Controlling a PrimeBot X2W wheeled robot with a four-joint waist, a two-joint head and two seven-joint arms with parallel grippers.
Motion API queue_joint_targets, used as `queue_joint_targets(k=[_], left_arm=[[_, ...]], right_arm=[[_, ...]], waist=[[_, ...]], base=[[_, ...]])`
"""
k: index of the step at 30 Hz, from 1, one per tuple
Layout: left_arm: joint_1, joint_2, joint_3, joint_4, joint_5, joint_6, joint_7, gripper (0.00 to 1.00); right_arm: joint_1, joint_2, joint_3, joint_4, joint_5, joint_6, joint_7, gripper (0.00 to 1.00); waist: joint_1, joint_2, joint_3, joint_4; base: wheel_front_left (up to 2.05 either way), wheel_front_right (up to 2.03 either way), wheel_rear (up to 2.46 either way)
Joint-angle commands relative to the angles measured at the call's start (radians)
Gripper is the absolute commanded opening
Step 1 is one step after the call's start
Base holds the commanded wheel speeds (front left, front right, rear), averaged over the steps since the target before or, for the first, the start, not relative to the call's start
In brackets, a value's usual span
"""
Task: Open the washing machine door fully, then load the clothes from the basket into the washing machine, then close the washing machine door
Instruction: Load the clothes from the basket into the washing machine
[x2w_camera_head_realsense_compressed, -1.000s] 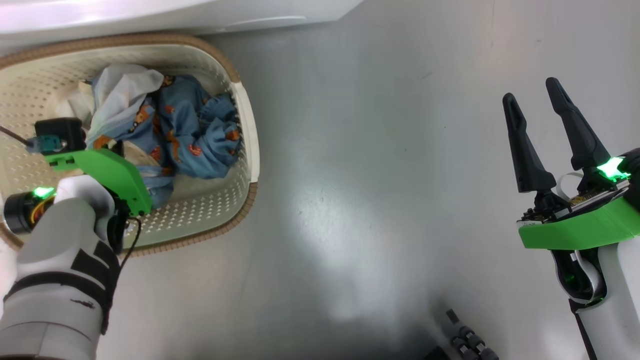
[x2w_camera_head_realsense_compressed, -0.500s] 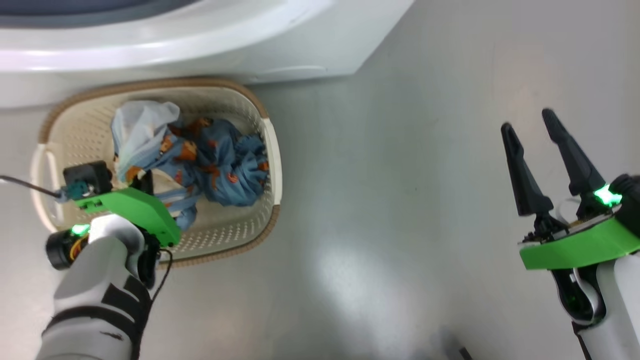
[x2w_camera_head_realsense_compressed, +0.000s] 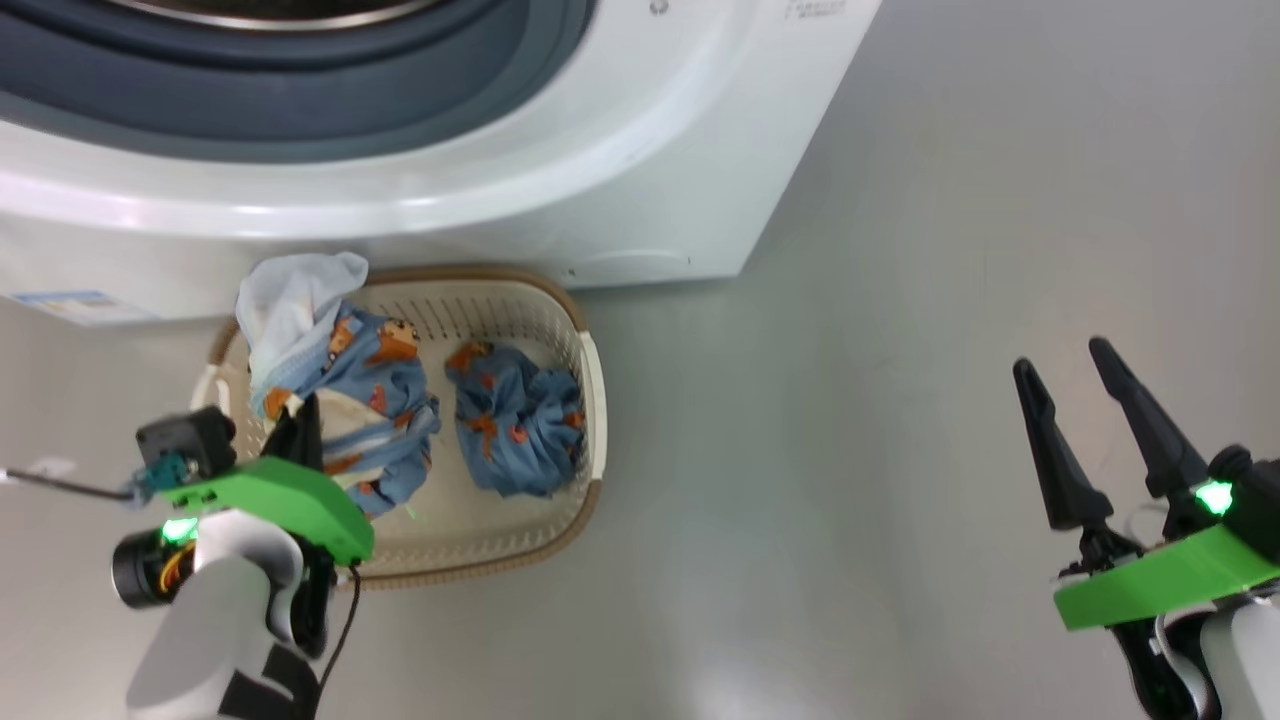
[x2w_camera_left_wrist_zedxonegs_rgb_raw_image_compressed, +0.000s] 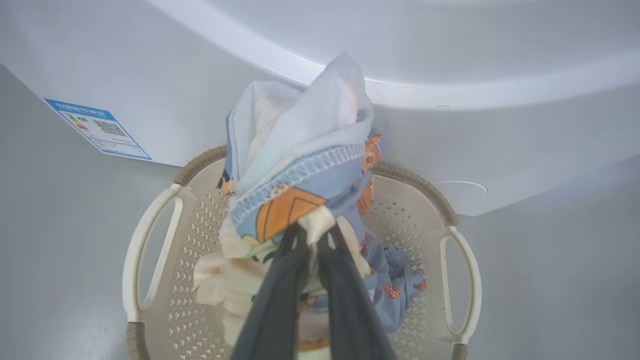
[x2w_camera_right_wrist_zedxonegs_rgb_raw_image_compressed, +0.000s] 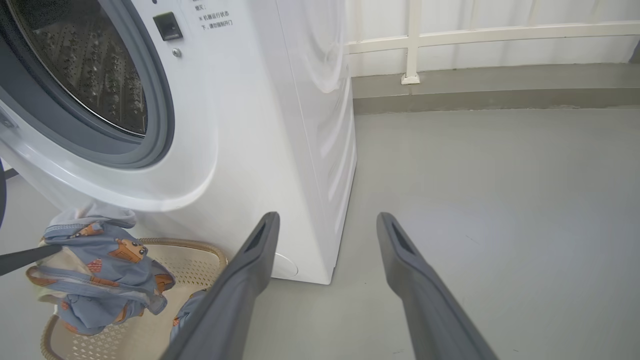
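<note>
**Left gripper (x2w_camera_left_wrist_zedxonegs_rgb_raw_image_compressed: 312, 235) pinching a garment (x2w_camera_left_wrist_zedxonegs_rgb_raw_image_compressed: 300, 150) above the basket (x2w_camera_left_wrist_zedxonegs_rgb_raw_image_compressed: 145, 250)**

A second blue garment (x2w_camera_head_realsense_compressed: 520, 430) lies in the basket, at the foot of the washing machine (x2w_camera_head_realsense_compressed: 650, 150), whose blue label sticker (x2w_camera_left_wrist_zedxonegs_rgb_raw_image_compressed: 97, 129) bears a QR code. The right gripper (x2w_camera_head_realsense_compressed: 1060, 358) hangs spread above the floor (x2w_camera_head_realsense_compressed: 850, 400).

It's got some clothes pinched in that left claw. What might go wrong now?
The left gripper pinches only a small fold of the garment, so it might slip out on the way up. The hanging cloth could snag on the grey rubber ring of the washing machine. A second blue bundle lies in the basket and could get left behind.
</note>
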Motion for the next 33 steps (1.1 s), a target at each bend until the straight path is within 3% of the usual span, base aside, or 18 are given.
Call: queue_joint_targets(k=[1,20,27,33], left_arm=[[0.056,0.020,0.047,-0.054,0.027,-0.009,-0.013,0.00],[0.350,-0.016,0.206,-0.469,0.177,-0.081,-0.013,0.00],[0.467,-0.019,0.212,-0.641,0.202,-0.086,-0.014,0.00],[0.570,-0.019,0.188,-0.773,0.197,-0.054,-0.014,0.00]], right_arm=[[0.047,-0.014,0.016,-0.015,-0.007,0.003,-0.005,1.00],[0.205,-0.008,-0.031,-0.005,-0.016,0.003,-0.005,1.00],[0.249,0.003,-0.065,-0.009,-0.019,0.003,-0.005,1.00],[0.275,0.012,-0.088,-0.012,-0.022,0.003,-0.005,1.00]], waist=[[0.0001,0.0000,-0.090,0.015],[0.0001,0.0000,-0.281,0.023],[0.0001,0.0000,-0.308,0.028],[0.0001,0.0000,-0.321,0.033]], base=[[0.00,0.00,0.00],[0.00,0.00,0.00],[0.00,0.00,0.00],[0.00,0.00,0.00]])
